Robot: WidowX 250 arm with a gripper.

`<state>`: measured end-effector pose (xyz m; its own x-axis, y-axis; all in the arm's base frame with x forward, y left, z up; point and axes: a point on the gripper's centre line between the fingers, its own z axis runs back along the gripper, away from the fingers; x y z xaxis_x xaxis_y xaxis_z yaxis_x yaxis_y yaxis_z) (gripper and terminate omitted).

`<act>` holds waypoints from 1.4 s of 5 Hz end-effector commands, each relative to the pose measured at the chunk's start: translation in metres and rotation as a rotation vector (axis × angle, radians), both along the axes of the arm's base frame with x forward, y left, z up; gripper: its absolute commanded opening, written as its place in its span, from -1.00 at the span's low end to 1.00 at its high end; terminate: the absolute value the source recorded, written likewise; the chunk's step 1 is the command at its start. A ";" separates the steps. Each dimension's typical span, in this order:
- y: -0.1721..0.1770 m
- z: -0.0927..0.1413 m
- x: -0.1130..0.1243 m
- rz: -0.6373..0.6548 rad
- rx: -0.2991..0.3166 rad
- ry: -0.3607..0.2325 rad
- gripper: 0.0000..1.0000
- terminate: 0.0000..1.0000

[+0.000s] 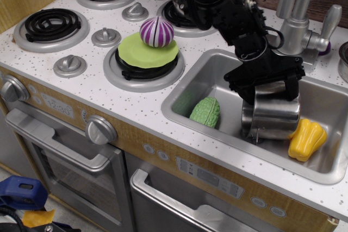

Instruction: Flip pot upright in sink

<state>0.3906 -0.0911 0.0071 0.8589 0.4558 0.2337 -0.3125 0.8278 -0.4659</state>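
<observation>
The steel pot (271,117) sits in the sink (185,88), between the green toy gourd (205,112) and the yellow toy pepper (305,139), which it touches. The black gripper (270,92) is down on its upper part, the fingers (247,94) spread wide, one to each side of the pot. To finish the turn well, I think the grip should be firm and the rotation slow, so the pot does not slide or push the pepper

pot (270,117) in sink (187,88), between gourd (206,112) and pepper (306,139)
</observation>
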 end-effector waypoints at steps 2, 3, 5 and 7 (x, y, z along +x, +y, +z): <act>-0.004 0.029 0.011 0.077 -0.139 -0.218 -1.00 -1.00; -0.006 0.029 0.012 0.088 -0.145 -0.231 -1.00 -1.00; -0.017 0.028 0.017 0.044 0.142 -0.050 -1.00 -1.00; -0.013 0.026 0.015 0.030 0.190 0.032 1.00 -1.00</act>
<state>0.3951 -0.1010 0.0144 0.8708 0.4201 0.2556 -0.3663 0.9009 -0.2328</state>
